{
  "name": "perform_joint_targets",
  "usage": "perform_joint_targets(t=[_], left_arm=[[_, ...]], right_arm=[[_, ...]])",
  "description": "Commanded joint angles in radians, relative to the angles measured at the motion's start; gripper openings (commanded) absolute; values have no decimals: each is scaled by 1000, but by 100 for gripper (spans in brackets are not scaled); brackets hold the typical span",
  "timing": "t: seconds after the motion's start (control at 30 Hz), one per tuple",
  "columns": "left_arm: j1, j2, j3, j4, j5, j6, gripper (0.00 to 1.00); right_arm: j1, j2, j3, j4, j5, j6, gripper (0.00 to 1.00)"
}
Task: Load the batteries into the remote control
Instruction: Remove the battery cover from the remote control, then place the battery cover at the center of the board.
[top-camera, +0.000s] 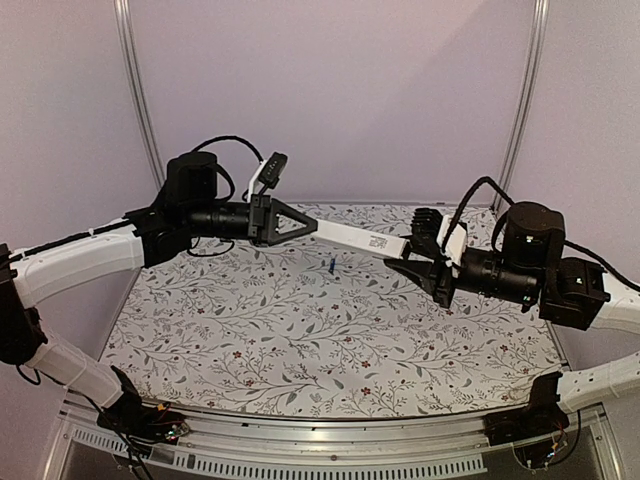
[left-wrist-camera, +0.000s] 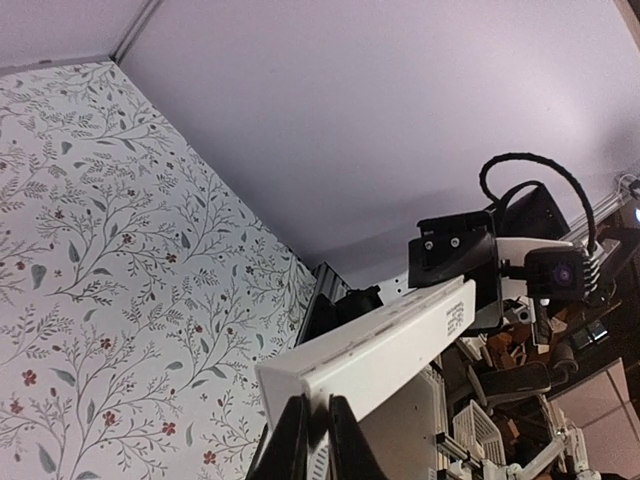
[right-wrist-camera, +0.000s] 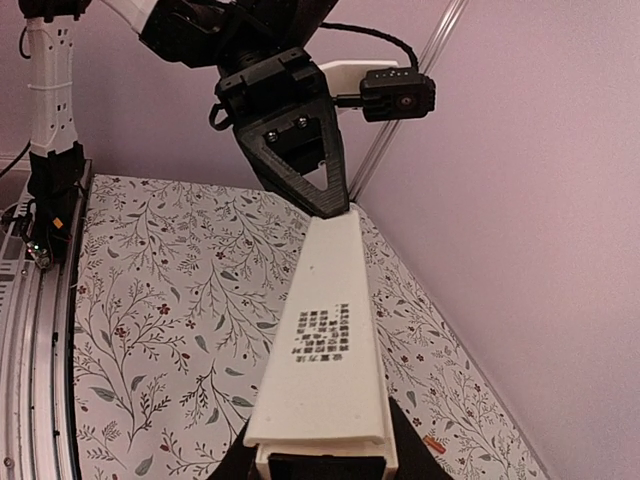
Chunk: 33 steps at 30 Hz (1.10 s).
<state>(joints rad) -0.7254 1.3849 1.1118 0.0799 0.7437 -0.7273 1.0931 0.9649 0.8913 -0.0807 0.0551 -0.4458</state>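
Observation:
The white remote control (top-camera: 360, 238) hangs level above the table between both arms. My right gripper (right-wrist-camera: 322, 452) is shut on its near end, one finger on each side; a printed label faces up and a dark opening shows at that end. My left gripper (left-wrist-camera: 318, 425) has its fingers almost together, tips touching the remote control (left-wrist-camera: 380, 345) at its other end. I cannot tell whether they pinch an edge of it. A blue battery (top-camera: 328, 265) lies on the table below the remote. An orange-red battery (right-wrist-camera: 432, 445) lies on the table beside my right gripper.
The table (top-camera: 300, 340) has a floral cloth. Plain walls close in the back and sides, with metal posts (top-camera: 138, 90) at the far corners. A metal rail (top-camera: 330, 455) runs along the near edge by the arm bases.

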Motion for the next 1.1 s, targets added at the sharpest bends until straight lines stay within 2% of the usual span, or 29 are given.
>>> perform_joint_targets(t=[0.0, 0.13, 0.3, 0.53, 0.83, 1.07], left_arm=[[6, -20, 8, 6, 22, 9, 4], [6, -24, 7, 16, 24, 8, 0], [15, -21, -3, 35, 25, -16, 0], [63, -33, -84, 216, 59, -140, 0], [115, -66, -140, 335, 71, -219, 0], [169, -57, -207, 386, 6, -272, 0]], right_arm=[[4, 18, 23, -6, 35, 10, 0], [5, 24, 23, -10, 41, 10, 0], [5, 31, 23, -12, 51, 12, 0], [5, 19, 3, -13, 78, 19, 0], [2, -61, -88, -18, 216, 46, 0], [3, -138, -143, -72, 349, 108, 0]])
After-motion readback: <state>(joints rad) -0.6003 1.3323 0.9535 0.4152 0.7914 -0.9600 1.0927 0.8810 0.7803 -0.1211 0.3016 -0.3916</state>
